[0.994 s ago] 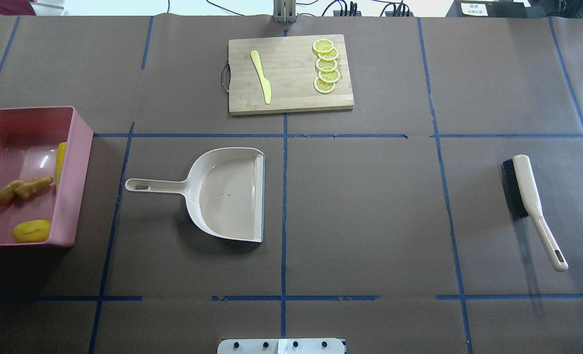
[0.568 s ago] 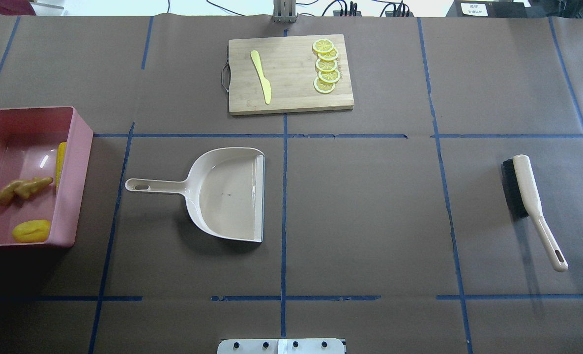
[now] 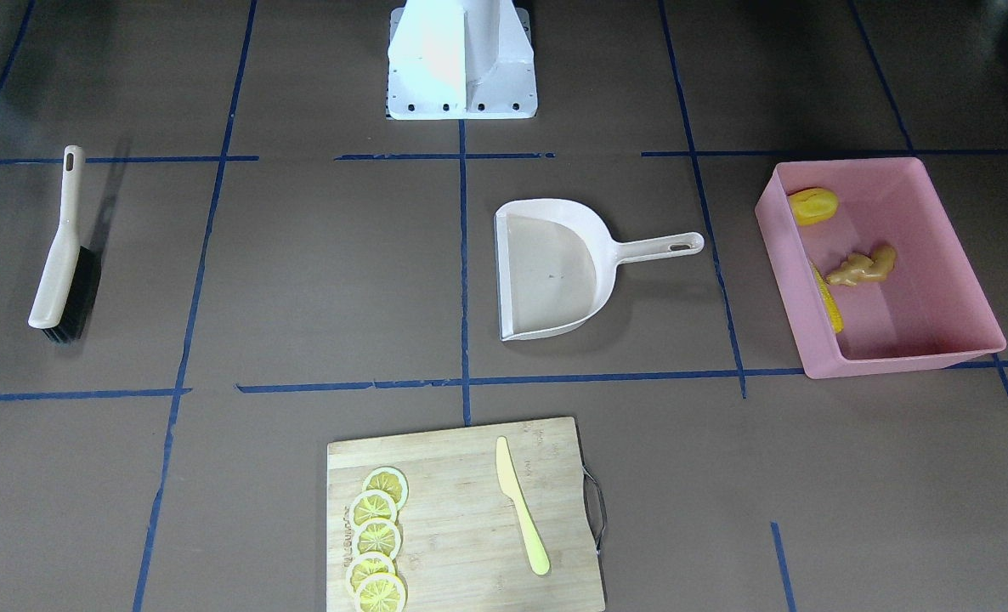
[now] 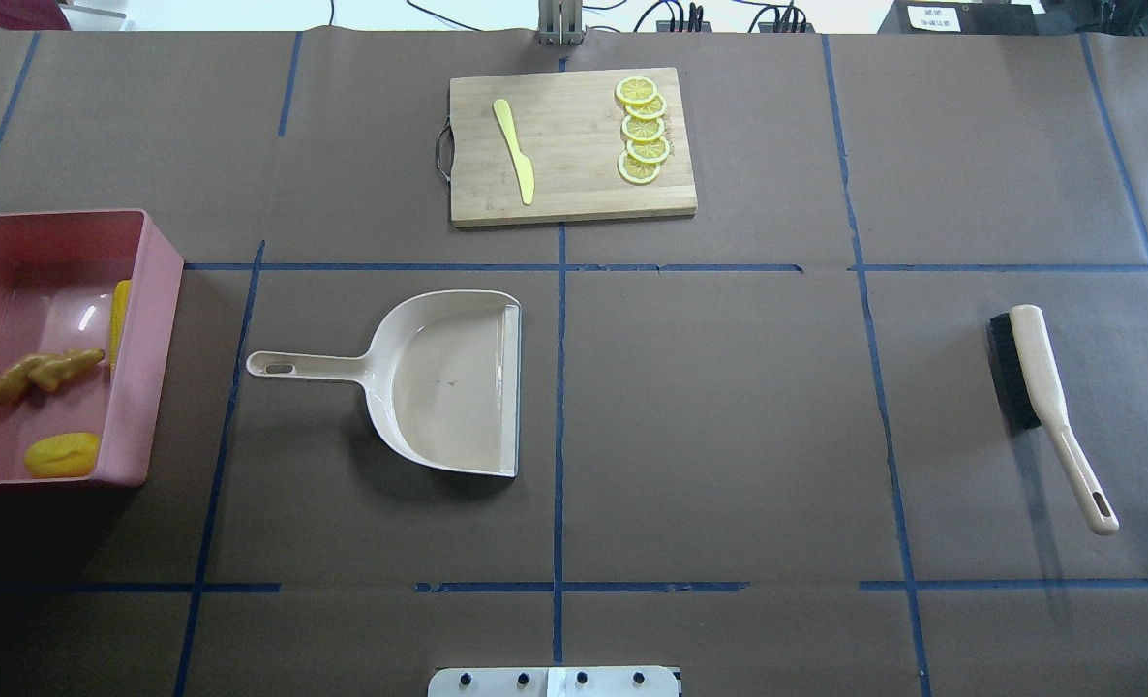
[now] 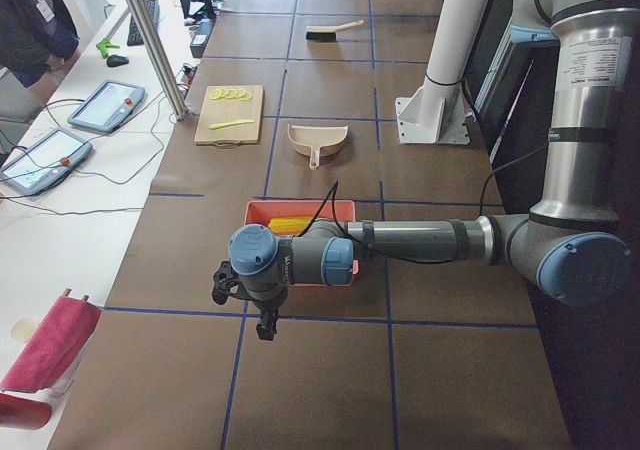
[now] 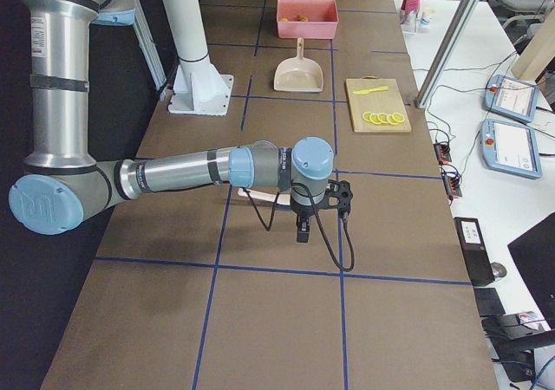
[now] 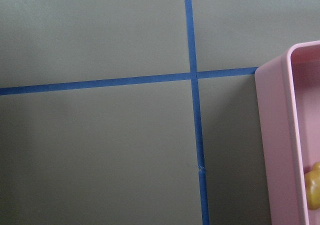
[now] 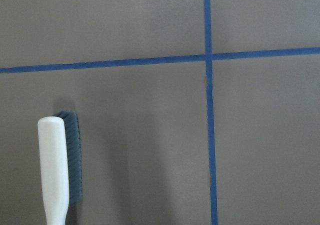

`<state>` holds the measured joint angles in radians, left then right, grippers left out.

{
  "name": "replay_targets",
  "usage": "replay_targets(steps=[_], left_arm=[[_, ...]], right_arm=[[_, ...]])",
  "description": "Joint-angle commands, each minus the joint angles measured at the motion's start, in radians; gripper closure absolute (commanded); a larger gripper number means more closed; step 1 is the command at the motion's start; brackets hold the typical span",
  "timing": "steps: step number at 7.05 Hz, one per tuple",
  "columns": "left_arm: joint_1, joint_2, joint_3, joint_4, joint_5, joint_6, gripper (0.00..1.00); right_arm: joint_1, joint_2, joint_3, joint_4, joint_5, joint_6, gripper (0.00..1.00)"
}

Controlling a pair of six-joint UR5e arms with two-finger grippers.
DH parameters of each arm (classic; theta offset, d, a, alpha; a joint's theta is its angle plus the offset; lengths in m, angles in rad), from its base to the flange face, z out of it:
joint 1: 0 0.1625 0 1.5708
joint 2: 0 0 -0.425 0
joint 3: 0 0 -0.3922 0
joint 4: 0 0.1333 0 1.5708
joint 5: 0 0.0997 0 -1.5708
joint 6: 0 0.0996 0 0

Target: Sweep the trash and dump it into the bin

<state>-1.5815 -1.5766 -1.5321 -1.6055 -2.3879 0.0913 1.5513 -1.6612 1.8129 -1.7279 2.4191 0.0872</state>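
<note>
**No change on the tabletop; trash all in the bin**

Left claw: seen only from the side camera, hanging over bare tabletop just beyond the bin's end. Whether it is spread or pressed together cannot be told. Nothing is seen hanging from it. Its wrist camera catches only one corner of the bin.

Right claw: likewise seen only from the side, hanging near the brush and apart from it. State cannot be told. Its wrist camera shows the brush head lying flat below.

Bin: at the robot's left. Inside lie the corn along the wall nearest the dustpan, the ginger mid-floor, and the lumpy vegetable in a corner.

Dustpan: flat and empty at centre, well apart from the bin.

Board: slices and knife in place.

Finding: against the overhead pictures of the past second, no item has shifted. Judgement: sweeping and dumping are complete, both tools are set down, and no trash is left outside the bin. The arms appear to stand clear.
</note>
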Motion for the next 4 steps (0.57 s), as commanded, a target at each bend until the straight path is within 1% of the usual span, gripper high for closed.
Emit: replay_targets(steps=[1,4], left_arm=[[-0.002,0.000,-0.005,0.001,-0.001,-0.001,0.00],[-0.002,0.003,-0.013,0.001,-0.001,-0.001,0.00]], right_arm=[[0.033,-0.012,-0.064,0.005,0.000,-0.004,0.00],[0.047,-0.014,-0.066,0.007,-0.029,-0.004,0.00]])
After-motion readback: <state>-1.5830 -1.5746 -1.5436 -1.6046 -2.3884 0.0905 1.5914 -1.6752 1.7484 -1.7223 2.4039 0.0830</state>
